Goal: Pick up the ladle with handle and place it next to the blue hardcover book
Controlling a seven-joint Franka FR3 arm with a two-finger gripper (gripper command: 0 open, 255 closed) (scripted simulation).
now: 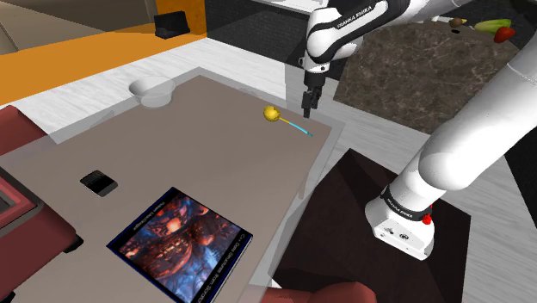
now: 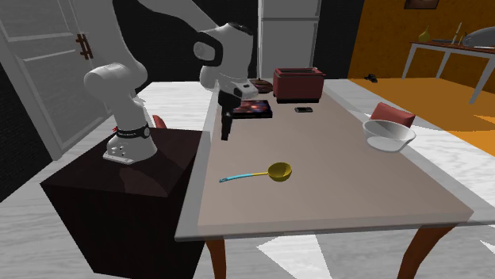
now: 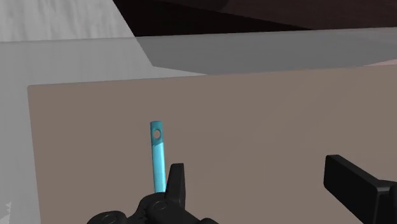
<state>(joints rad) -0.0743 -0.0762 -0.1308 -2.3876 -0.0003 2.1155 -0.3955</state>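
- Ladle [image 2: 270,172] lies flat on the worktop [image 1: 215,146], just beneath the end effector [image 3: 261,178], which is spread wide and holds nothing.
- Its teal handle [image 3: 157,153] runs alongside one finger [image 3: 176,181], not between the two. I judge it best to shift sideways to centre it, then descend straight, since the fingers already close across it.
- Long axis: the holed handle tip is nearest the end effector and the yellow bowl [image 1: 271,113] farther off.
- Blue book [image 1: 181,245] lies well apart from the end effector.
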